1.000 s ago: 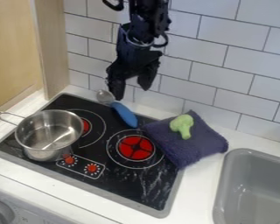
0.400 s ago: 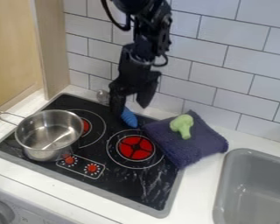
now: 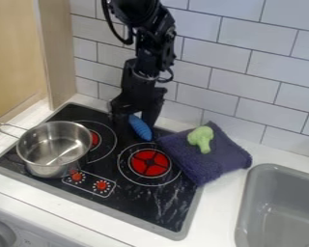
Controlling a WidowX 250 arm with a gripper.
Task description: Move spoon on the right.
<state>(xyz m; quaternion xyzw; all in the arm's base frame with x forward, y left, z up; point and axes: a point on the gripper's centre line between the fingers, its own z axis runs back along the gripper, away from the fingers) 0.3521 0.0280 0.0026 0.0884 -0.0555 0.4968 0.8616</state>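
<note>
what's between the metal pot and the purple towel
In the camera view, the red-centred front burner lies between the metal pot and the purple towel, on the black cooktop.

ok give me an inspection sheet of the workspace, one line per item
surface: black cooktop with whitish streaks, set in white counter
job's things: spoon, blue handle lying at the cooktop's back edge
clutter: metal pot on the cooktop; green toy broccoli on a purple cloth overlapping the cooktop's edge
gripper: over the spoon, fingers apart around its handle
cables: black cable looping beside the arm
surroundings: tiled wall, wooden panel, grey sink
</note>
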